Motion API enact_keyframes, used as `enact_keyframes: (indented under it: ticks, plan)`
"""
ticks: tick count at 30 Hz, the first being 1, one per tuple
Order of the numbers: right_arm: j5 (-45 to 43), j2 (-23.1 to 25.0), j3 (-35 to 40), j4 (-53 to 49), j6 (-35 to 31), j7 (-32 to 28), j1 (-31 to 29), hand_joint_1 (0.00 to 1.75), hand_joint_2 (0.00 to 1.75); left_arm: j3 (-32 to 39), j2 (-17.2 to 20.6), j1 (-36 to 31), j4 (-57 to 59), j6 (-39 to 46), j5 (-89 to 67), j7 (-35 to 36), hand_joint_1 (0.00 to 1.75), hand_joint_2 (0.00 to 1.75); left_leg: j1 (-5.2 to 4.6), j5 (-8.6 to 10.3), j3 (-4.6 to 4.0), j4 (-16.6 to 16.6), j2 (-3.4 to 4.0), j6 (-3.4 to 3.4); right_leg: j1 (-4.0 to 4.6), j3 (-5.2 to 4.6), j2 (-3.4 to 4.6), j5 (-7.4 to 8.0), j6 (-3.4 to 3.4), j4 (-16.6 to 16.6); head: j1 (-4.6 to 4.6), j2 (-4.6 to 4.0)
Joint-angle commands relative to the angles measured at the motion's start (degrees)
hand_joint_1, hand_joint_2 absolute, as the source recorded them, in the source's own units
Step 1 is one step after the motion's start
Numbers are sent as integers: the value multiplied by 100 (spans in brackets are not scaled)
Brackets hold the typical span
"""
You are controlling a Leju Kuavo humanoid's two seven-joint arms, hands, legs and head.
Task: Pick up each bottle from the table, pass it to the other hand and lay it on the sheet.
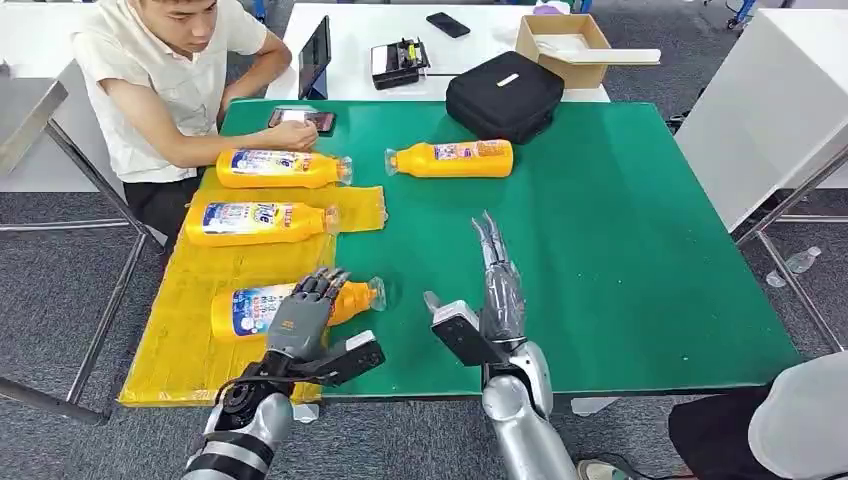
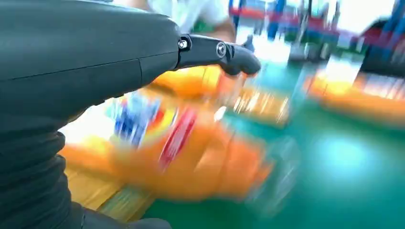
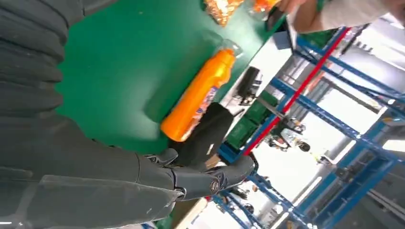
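Several orange bottles lie on their sides. One bottle [image 1: 452, 158] [image 3: 200, 95] rests on the green table [image 1: 620, 250], far from both hands. On the yellow sheet [image 1: 190, 350] lie a middle bottle [image 1: 258, 222] and a near bottle [image 1: 250, 310] [image 2: 191, 157], whose cap pokes out over the green. A third bottle [image 1: 280, 168] lies at the sheet's far end. My left hand [image 1: 305, 305] [image 2: 95, 71] hovers over the near bottle's middle with fingers apart; that bottle is blurred beneath it. My right hand [image 1: 497, 285] [image 3: 95, 181] is flat and empty, its fingers stretched toward the far bottle.
A person in a white shirt [image 1: 150, 70] sits at the far left, one hand [image 1: 292, 135] on a phone by the third bottle. A black bag [image 1: 504, 95] [image 3: 205, 138] sits at the table's far edge. The white table behind holds a cardboard box [image 1: 562, 45].
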Motion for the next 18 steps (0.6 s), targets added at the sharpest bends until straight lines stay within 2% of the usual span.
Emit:
enact_keyframes:
  ticks: [1, 6, 9, 12, 15, 16, 18]
  plan:
    - [-43, -77, -126, -596, 142, 177, 271, 0, 175, -310, -191, 611, -2154, -14, 845, -200, 0, 175, 4, -11, 0, 4, 9, -2, 7, 0, 0, -11, -20, 4, 2, 0]
    - [-77, -81, -160, -655, 157, 181, 297, 0, 175, -368, -189, 678, -2269, 2, 883, -223, 0, 175, 7, -13, 0, 2, 20, -4, 12, -6, 4, -10, -26, 0, 0, 0]
    - [-1476, 225, -711, -1044, 749, 72, 432, 0, 175, -431, -236, 899, -2626, 263, 1022, -347, 0, 175, 6, -10, -7, 1, 19, -3, 10, -13, 3, -7, -21, -1, 2, 0]
    - [-1737, 299, -998, -1287, 858, 111, 466, 0, 175, -493, -261, 1033, -2883, 310, 1151, -374, 0, 175, 4, -8, -16, 2, 14, -3, 6, -23, -2, -8, -18, 3, 2, 0]
    - [-2484, 505, -1508, -1510, 961, 539, 538, 0, 175, -399, -414, 1311, -3173, 70, 1991, -455, 0, 175, 4, -13, -8, 3, 16, -3, 8, -14, -2, -13, -24, 2, 2, 0]
    - [-2128, 505, -1554, -1678, 390, 775, 679, 0, 175, -306, -539, 1612, -3366, -84, 2397, -466, 0, 175, 5, -18, 1, 3, 21, -3, 10, -5, 1, -16, -32, 1, 2, 0]
    - [-1318, 505, -1637, -2108, -267, 663, 971, 0, 175, -347, -562, 1839, -3473, -403, 3061, -310, 0, 175, 7, -21, 5, 2, 30, -3, 12, -2, 8, -15, -31, -2, 2, 0]
